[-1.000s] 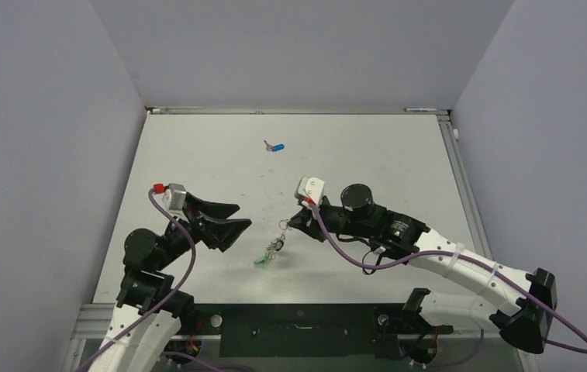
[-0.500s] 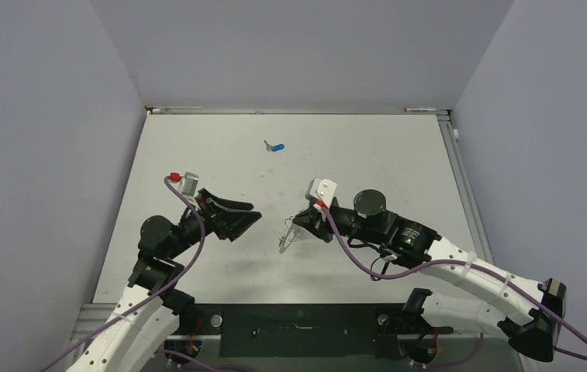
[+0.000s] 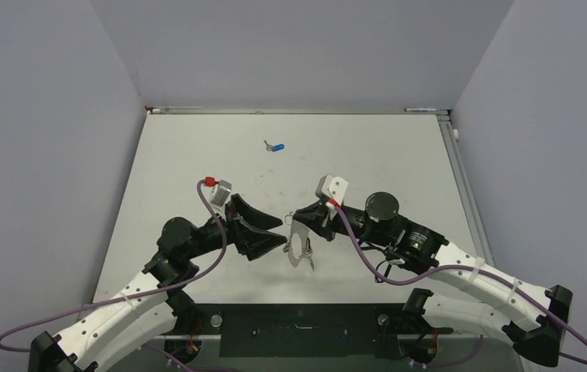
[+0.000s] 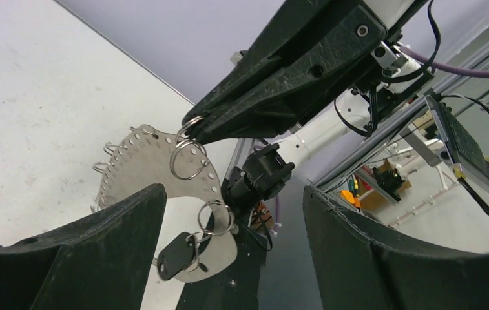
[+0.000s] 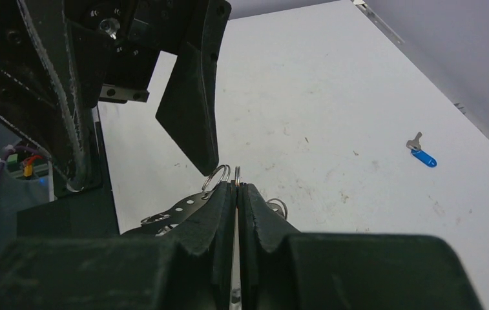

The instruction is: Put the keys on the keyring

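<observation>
The keyring (image 3: pixel 298 246) is a flat silvery hoop with holes and small split rings; it hangs in the air at table centre. My right gripper (image 3: pixel 293 218) is shut on one of its top rings, seen as thin rings pinched at the fingertips in the right wrist view (image 5: pixel 236 185). My left gripper (image 3: pixel 281 235) is open, just left of the hoop and not touching it. In the left wrist view the hoop (image 4: pixel 139 154) hangs in front of my open left gripper (image 4: pixel 234 190), with a dark key head (image 4: pixel 176 253) on a low ring. The blue key (image 3: pixel 275 146) lies alone on the far table.
The white table (image 3: pixel 398 155) is walled on three sides by grey panels. The black base bar (image 3: pixel 298 319) runs along the near edge. The blue key also shows in the right wrist view (image 5: pixel 422 155), far right on the table.
My left arm has swung right and forward up to the hoop. My right gripper has raised the hoop a little higher.
</observation>
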Controlling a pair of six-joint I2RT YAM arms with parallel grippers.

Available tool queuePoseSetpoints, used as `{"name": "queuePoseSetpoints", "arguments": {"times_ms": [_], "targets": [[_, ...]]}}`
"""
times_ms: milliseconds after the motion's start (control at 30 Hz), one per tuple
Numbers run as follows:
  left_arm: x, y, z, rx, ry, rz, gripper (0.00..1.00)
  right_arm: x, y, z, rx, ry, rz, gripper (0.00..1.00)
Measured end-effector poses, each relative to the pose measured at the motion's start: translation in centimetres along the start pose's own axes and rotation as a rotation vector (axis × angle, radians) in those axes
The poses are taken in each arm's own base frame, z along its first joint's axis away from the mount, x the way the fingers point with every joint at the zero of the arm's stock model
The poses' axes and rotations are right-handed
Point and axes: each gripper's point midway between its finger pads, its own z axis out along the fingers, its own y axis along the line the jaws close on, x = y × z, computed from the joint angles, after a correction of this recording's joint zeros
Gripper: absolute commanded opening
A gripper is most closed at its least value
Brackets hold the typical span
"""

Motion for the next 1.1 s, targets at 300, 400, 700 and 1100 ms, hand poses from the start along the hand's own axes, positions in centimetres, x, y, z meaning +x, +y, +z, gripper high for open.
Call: {"name": "queuePoseSetpoints", "arguments": {"times_ms": [300,400,700,1100], "targets": [[2.3,-0.9,1.6,0.046,0.053,0.059,0.72,-0.5,0.3,-1.1,0.002,-0.036,0.022,0.05],[2.9,-0.7,2.0,0.044,0.069,0.084,0.68,-0.6,0.3,-1.2,0.005,-0.042,0.023,0.05],[1.8,-1.2,2.5,0.046,0.035,0.159,0.64,-1.3,0.2,-1.8,0.022,-0.063,0.050,0.05],[0.1,-0.7,2.4,-0.002,-0.040,0.236,0.70,-2.1,0.5,-2.6,0.020,-0.089,0.068,0.05]]}}
